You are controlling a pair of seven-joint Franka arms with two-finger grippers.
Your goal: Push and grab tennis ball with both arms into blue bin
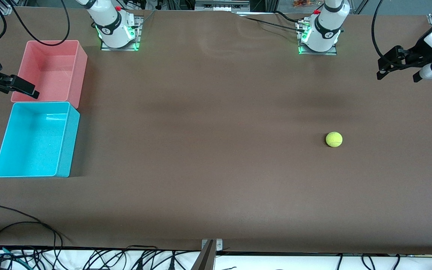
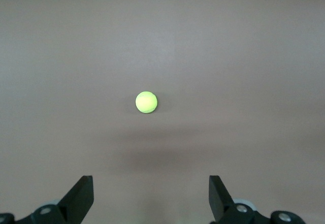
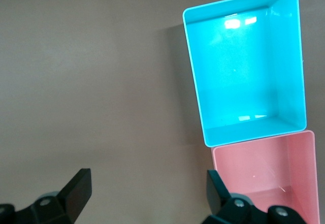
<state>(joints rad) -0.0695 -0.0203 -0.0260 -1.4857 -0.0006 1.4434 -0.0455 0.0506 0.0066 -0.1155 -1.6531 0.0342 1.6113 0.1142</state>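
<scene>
A wide brown table (image 1: 208, 150) carries two white robot arms whose bases stand along the edge farthest from the front camera. A small yellow-green tennis ball (image 1: 334, 139) rests alone on the bare table surface toward the left arm's end, well apart from both bins and nearer to the front camera than the left arm's base (image 1: 318, 33). At the right arm's end of the table, close to that end edge, two open rectangular tubs sit touching end to end: the blue bin (image 1: 36, 139) lies nearer to the front camera, and a pink bin (image 1: 53, 71) lies just beside it, closer to the right arm's base (image 1: 117, 28). Both tubs hold nothing. The left gripper (image 1: 383, 67) hangs in the air over the left arm's end of the table, its claw spread wide and holding nothing; in the left wrist view its two black fingers (image 2: 81, 196) frame the tennis ball (image 2: 146, 102) lying on the table below. The right gripper (image 1: 21, 88) hovers over the outer edge of the pink bin, its claw also spread wide and holding nothing; the right wrist view shows its fingers (image 3: 78, 188) apart above the table, with the blue bin (image 3: 292, 56) and the pink bin (image 3: 304, 183) in sight. Loose black cables (image 1: 17, 225) trail along the table edge nearest the front camera.
</scene>
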